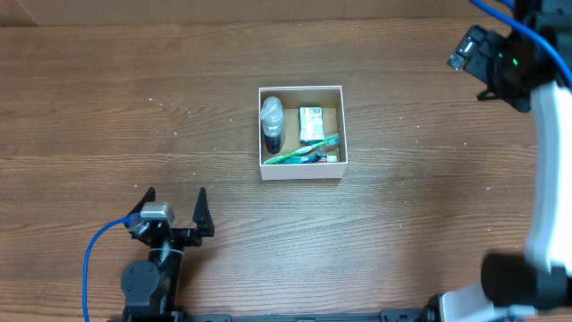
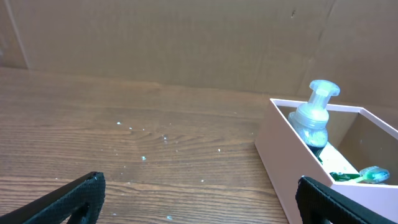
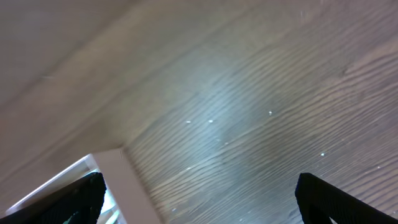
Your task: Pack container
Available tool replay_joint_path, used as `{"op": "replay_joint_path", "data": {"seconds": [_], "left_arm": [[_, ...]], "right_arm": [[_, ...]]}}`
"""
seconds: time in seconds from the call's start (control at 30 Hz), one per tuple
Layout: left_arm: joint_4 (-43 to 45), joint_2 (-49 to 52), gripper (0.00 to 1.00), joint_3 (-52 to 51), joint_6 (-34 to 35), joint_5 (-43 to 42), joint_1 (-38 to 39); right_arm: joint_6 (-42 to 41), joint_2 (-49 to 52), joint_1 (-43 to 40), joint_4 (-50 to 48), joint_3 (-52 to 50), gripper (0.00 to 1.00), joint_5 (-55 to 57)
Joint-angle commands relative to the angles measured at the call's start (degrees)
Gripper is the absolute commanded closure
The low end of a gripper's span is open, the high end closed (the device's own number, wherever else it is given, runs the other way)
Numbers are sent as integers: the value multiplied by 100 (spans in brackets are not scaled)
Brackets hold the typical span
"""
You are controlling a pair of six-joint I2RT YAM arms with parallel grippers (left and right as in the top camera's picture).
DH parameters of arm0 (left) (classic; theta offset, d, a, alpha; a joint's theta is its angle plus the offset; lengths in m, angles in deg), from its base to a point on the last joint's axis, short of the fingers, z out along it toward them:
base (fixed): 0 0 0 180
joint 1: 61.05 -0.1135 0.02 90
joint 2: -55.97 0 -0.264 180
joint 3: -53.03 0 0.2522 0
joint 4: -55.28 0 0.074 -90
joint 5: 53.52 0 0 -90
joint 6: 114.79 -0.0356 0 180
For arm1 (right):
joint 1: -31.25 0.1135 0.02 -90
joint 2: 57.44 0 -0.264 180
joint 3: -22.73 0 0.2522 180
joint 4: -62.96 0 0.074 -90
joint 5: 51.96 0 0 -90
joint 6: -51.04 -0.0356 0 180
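The container (image 1: 300,171), a small square white-walled box with a tan floor, sits mid-table. Inside lie a clear pump bottle (image 1: 272,123) on the left, a small green-and-white packet (image 1: 310,124), and a green toothbrush (image 1: 304,153) across the front. My left gripper (image 1: 174,207) is open and empty, well short of the box to its front left. The left wrist view shows the container (image 2: 280,162) and bottle (image 2: 314,115) at right, beyond the open left gripper's right finger. My right gripper (image 3: 199,196) is open and empty, raised at the far right; a container corner (image 3: 127,180) shows.
The wooden table (image 1: 134,107) extends around the box. A cardboard wall (image 2: 186,43) stands behind the table. A blue cable (image 1: 94,259) trails beside the left arm base. The right arm's white link (image 1: 547,179) runs along the right edge.
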Motion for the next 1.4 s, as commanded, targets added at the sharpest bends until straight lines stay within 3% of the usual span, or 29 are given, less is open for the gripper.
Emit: {"op": "replay_joint_path", "data": {"seconds": [0.0,0.17,0.27,0.6,0.97,1.13,1.37], "left_arm": [[2,-59,0,-33,57,81,-63],[2,-59,0,-33,57,81,-63],[2,-59,0,-33,57,81,-63],[2,-59,0,-33,57,81,-63],[2,-59,0,-33,57,79,-63],[2,-59,0,-33,57,81,-63],[2,-59,0,-33,57,81,-63]], "right_arm": [[13,-1172,232,15,-431,0,66],[48,-2815,444,4,-1762,0,337],[55,-3657,444,-481,-2588,0,345],[944,-6658,444,-4697,-6450,0,-348],[1073,-8430,444,-8465,-9729,0,-590],[1071,-8885,444,-9296,-10697,0,-590],[1071,-9409,444,-9324,-11333,0,-590]]}}
